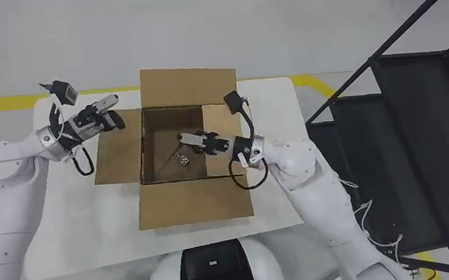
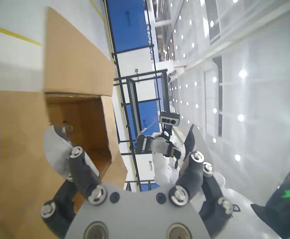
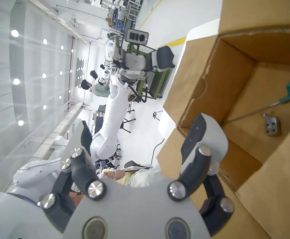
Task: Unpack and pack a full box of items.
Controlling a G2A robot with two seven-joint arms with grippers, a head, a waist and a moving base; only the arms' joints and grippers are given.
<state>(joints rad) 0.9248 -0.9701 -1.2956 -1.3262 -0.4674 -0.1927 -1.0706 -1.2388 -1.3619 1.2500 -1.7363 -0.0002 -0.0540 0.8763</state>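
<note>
One cardboard box [image 1: 196, 204] sits open at the middle of a white table [image 1: 75, 226], flanked by two arms, with two items counted on its floor: one small grey metal block [image 3: 272, 127] drilled with holes and one screwdriver [image 3: 251, 112] with a thin steel shaft and a green handle. The box is plain brown corrugated board; three of its four flaps are folded outward at 9, 12 and 6 o'clock, the one at 3 o'clock leans inward over the mouth, and the inner walls are bare. Seen from the top, the left gripper [image 1: 117, 118] hangs at about 10 o'clock from the box's centre, over the far corner of the 9 o'clock flap. Its forearm stretches in from the table's 9 o'clock edge, and its fingers [image 2: 59, 144] are spread wide with nothing between them. The block lies near the centre of the box floor, the screwdriver's shaft slanting just beside it. The right arm comes in from 3 o'clock across that side's flap. The right gripper [image 1: 184, 139] is poised over the box's open mouth, at 12 o'clock from the block, its dark-padded fingers [image 3: 196, 133] likewise splayed wide and empty.
</note>
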